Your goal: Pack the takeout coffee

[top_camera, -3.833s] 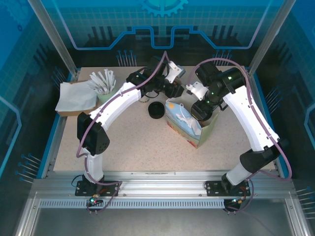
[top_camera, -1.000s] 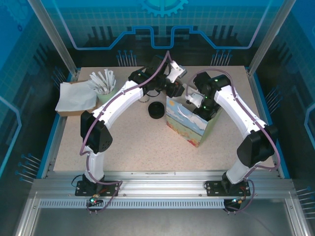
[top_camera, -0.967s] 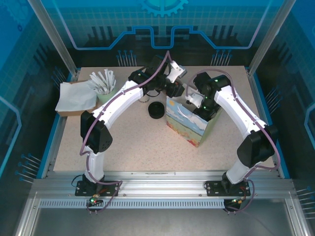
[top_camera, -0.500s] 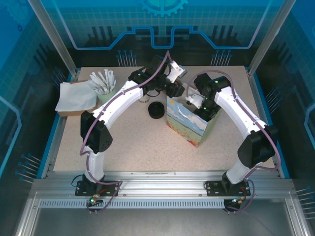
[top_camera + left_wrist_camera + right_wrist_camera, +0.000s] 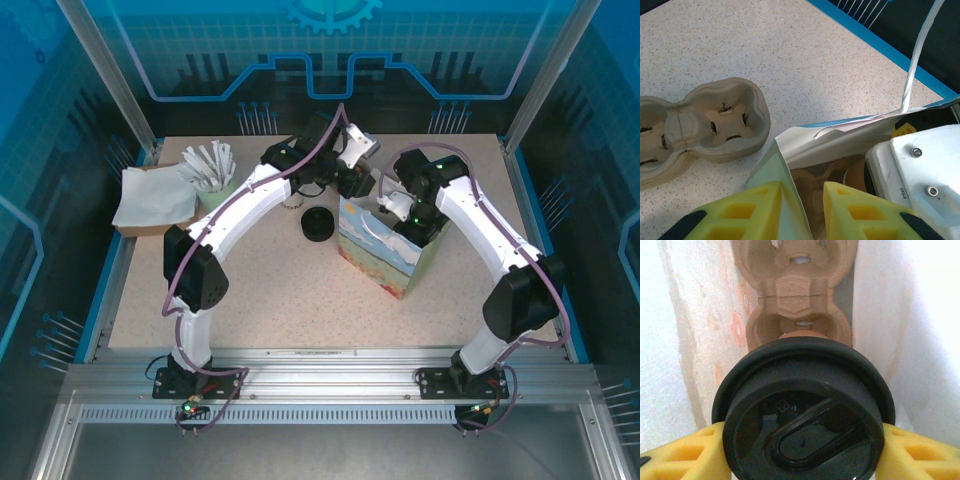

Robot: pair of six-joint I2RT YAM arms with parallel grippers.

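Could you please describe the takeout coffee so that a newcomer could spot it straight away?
Find the printed paper bag standing mid-table between the two arms; the right claw reaches down into its open top. The takeout coffee is gripped there, its round black lid setting it apart from the tan pulp carrier beneath.

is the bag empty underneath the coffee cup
No, in the right wrist view a brown pulp cup carrier lies at the bottom of the bag, below the takeout coffee held by the right gripper.
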